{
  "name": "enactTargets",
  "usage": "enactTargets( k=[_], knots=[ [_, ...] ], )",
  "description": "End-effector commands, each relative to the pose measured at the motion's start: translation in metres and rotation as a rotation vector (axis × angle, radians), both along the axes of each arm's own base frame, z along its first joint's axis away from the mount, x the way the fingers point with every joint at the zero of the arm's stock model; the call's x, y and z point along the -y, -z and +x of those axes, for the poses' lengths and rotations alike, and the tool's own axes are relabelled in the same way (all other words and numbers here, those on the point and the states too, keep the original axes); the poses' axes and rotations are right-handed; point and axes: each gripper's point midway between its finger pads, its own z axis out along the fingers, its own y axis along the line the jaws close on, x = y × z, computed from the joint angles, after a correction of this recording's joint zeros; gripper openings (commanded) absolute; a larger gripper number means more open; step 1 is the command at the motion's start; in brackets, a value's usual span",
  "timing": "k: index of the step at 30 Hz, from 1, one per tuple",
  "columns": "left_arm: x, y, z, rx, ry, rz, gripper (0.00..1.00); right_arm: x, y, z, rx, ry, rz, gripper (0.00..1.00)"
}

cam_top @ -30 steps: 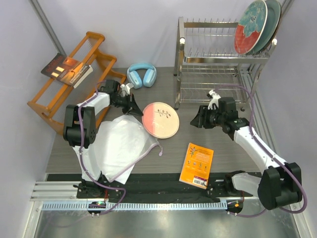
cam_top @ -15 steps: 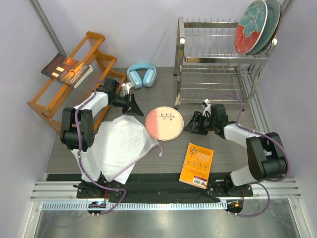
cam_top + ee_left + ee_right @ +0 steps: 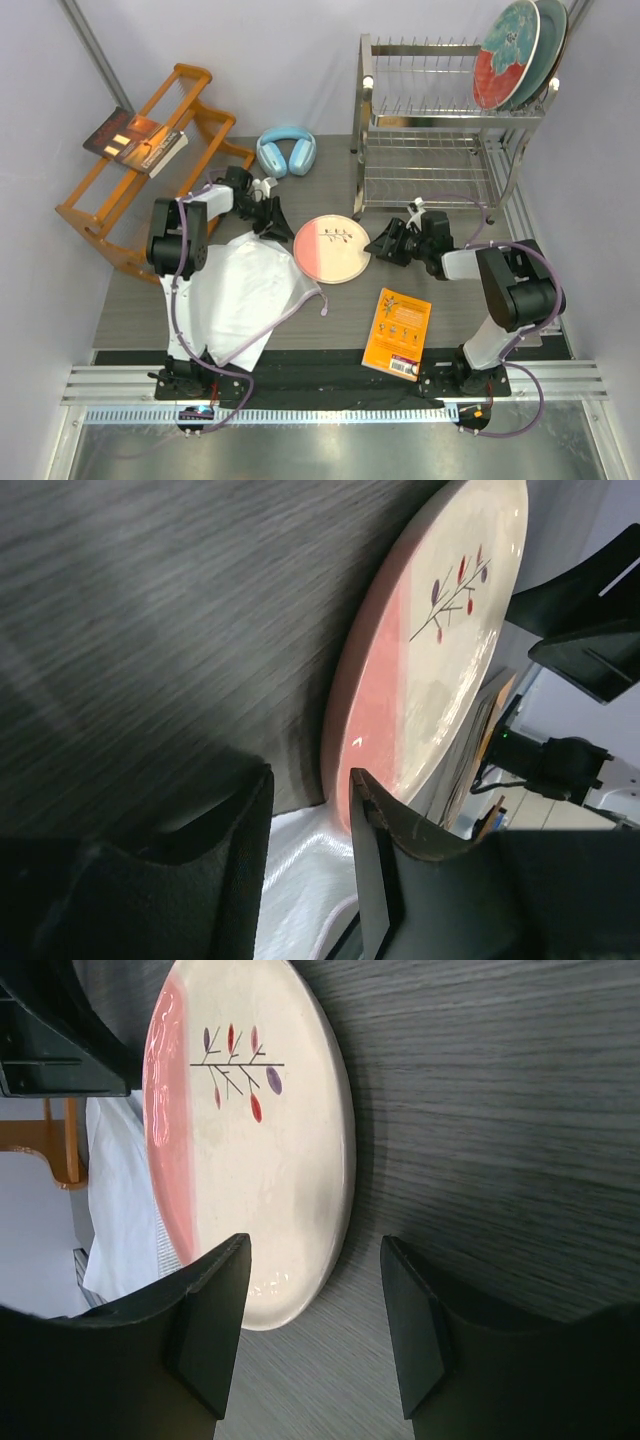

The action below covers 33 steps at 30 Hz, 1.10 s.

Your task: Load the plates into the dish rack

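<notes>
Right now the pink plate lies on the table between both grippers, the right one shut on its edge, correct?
No: the right gripper is open, fingers spread at the pink plate's edge; the right wrist view shows it. Rest holds.

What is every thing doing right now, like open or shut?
Left tool: open, at the pink plate's left rim.
Right tool: open, at its right rim.
Pink plate: flat on the table.
Patterned plate: upright in the dish rack.
Back plate: upright behind it.

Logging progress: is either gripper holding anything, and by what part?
Nothing is held yet. The left gripper and right gripper are open at opposite edges of the pink plate.
</notes>
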Motion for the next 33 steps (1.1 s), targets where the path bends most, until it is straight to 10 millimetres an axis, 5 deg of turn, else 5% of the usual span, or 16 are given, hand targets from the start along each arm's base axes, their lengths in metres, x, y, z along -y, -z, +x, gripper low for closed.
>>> enactTargets(
  k=[1,11,20,28,33],
  knots=[
    [0.017,0.004,0.022,0.077,0.027,0.012,0.39,0.010,0.021,0.001,-0.033,0.050,-0.042,0.61],
    [0.047,0.031,-0.010,-0.028,0.102,-0.029,0.21,0.006,0.048,-0.011,-0.142,0.087,0.021,0.61],
    [0.050,0.043,-0.008,-0.050,0.107,-0.040,0.03,-0.014,0.061,-0.014,-0.212,-0.032,0.105,0.55],
    [0.047,0.046,-0.016,-0.068,0.141,-0.029,0.01,-0.017,0.054,-0.017,-0.211,-0.087,0.130,0.33],
    [0.045,0.044,-0.013,-0.067,0.135,-0.010,0.12,-0.017,0.043,-0.019,-0.185,-0.117,0.142,0.08]
  ],
)
